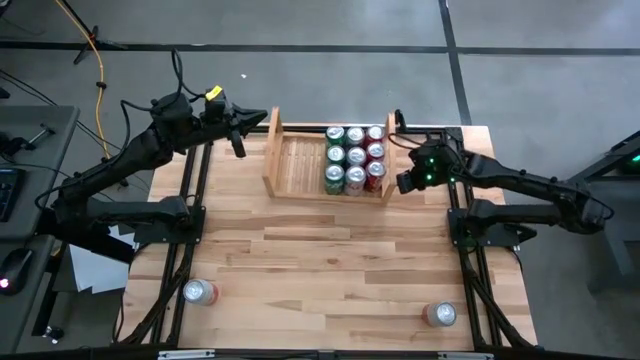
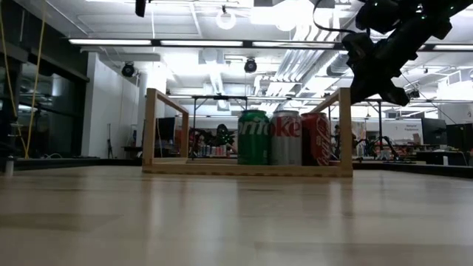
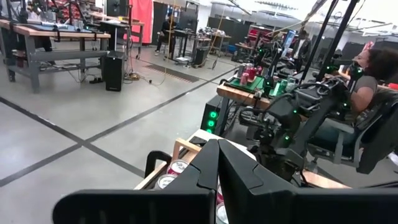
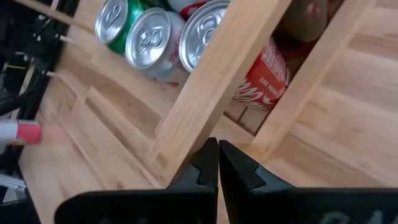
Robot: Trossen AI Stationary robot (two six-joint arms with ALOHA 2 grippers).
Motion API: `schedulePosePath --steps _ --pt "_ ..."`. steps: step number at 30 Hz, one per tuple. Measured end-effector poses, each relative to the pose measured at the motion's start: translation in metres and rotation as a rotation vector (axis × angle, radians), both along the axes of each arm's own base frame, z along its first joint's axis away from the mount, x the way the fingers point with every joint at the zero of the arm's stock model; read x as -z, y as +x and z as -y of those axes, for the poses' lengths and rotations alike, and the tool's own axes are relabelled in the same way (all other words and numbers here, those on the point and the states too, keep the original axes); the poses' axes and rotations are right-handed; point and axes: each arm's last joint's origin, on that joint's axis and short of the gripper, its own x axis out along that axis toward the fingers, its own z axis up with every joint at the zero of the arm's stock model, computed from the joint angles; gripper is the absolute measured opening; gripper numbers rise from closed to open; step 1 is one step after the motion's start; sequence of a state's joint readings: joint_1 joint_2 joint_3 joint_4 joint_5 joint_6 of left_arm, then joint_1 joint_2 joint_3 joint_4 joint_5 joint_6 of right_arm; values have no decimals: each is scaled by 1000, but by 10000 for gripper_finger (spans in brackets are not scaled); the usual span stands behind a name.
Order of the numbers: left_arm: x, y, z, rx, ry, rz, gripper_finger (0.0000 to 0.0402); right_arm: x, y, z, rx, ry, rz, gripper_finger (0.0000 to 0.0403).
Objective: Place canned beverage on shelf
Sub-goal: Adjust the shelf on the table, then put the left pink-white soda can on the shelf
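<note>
Right gripper: fingers pressed together, nothing between them. It hangs just outside the right side board of the shelf, above the table, near the front corner of the rack.
Left gripper: fingers together, holding nothing. It is raised over the far left part of the table, just beside the left side board of the shelf, clear of it.
Shelf: low pale wooden rack at the far middle of the table, upright, with slatted base and two side boards. Left half of the base is bare.
Cans on shelf: nine cans standing upright in three rows of three, packed against the right side board. Colours are green, silver and red; the low view shows a green, a silver and a red can side by side at the front.
Loose can, left: stands upright near the front left edge of the table, well apart from the shelf.
Loose can, right: stands upright near the front right edge of the table, well apart from the shelf.
Person: seated beyond the table, visible in the left wrist view.
</note>
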State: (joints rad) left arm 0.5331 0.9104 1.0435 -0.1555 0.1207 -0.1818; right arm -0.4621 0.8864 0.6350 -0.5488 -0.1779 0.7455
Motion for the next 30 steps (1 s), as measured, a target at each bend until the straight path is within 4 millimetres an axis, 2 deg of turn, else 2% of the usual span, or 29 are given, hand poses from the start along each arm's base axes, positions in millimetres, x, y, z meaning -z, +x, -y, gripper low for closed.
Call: schedulePosePath --steps 6,11,16,20,25,30 --pt "0 0 0 0 26 -11 0 0 5 -12 -51 -6 -1 0" --pt "-1 0 0 -2 75 -25 0 -6 -6 -15 -32 -41 -44 0" --pt "-2 -1 0 -3 100 -28 0 -28 -28 -22 -12 -105 -134 0" --pt "-2 -1 0 -2 153 -52 1 -54 -40 -25 1 -162 -97 0" --pt "-1 -1 0 0 210 -86 9 -80 -41 -25 23 -220 35 0" --pt "7 -1 0 11 182 -158 35 -88 -37 -23 68 -247 117 0"
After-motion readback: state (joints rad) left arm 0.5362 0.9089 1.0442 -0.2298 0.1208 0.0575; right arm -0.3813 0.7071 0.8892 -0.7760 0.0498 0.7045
